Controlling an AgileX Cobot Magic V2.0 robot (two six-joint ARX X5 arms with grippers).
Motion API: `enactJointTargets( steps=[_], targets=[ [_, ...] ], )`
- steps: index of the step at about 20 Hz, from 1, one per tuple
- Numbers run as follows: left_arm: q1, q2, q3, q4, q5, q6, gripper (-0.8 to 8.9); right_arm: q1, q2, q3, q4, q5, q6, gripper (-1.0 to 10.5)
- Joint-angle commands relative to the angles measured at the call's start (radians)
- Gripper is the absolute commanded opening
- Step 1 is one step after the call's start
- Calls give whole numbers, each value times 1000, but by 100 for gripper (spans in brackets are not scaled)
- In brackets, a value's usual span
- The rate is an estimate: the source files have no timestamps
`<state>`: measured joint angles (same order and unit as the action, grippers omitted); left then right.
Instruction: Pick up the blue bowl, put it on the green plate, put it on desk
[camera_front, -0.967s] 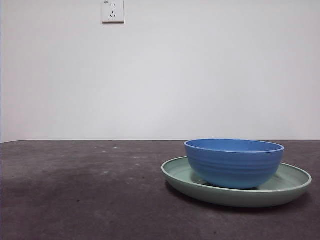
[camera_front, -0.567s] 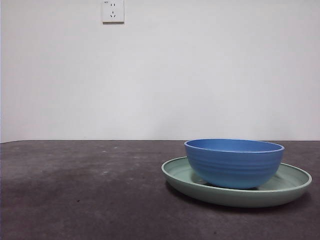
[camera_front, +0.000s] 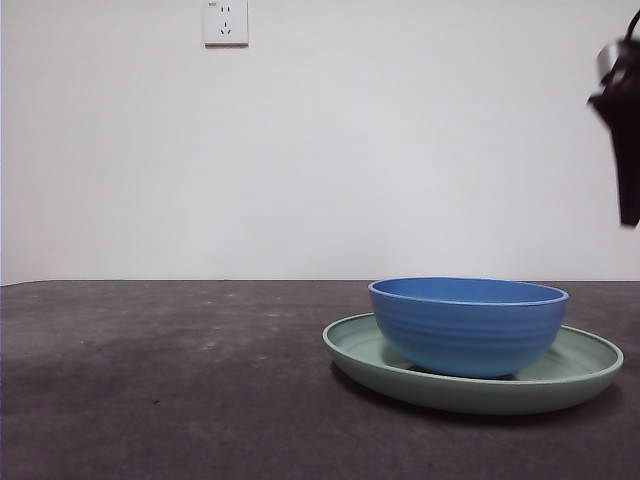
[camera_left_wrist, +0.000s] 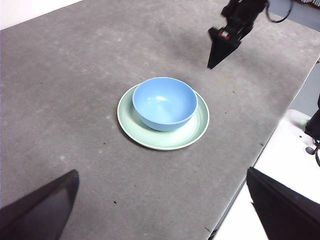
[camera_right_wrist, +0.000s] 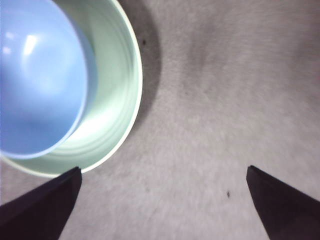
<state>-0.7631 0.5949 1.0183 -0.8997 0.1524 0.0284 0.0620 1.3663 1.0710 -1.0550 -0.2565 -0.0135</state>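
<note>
Cropping the blue bowl (camera_right_wrist: 35, 75) and green plate (camera_right_wrist: 112, 100), the right tool (camera_right_wrist: 162, 210) hangs spread.

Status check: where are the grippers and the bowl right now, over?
Right gripper open, above desk beside green plate. Left gripper open, high, waiting. Blue bowl sits in plate, unheld. Nothing in the way.

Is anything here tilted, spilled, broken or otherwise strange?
Nothing stands out. The blue bowl sits upright and empty on the green plate, which lies flat on the desk. The right claw, open, hangs above the desk beside them.
</note>
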Motion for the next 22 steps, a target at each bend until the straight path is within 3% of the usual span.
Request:
enactJointTargets(
  steps=[1, 4, 12, 15, 22],
  targets=[
    [-6, 3, 10, 10, -2, 9, 563, 23, 79, 17, 32, 23, -27, 582],
    [-6, 3, 10, 9, -2, 9, 563, 50, 152, 17, 55, 91, -28, 582],
    [-6, 3, 10, 9, -2, 9, 563, 111, 231, 16, 206, 93, -13, 580],
    [-6, 3, 10, 9, -2, 9, 563, 114, 251, 16, 214, 93, -12, 481],
    [-6, 3, 10, 9, -2, 9, 563, 114, 291, 16, 260, 69, 10, 458]
  ],
)
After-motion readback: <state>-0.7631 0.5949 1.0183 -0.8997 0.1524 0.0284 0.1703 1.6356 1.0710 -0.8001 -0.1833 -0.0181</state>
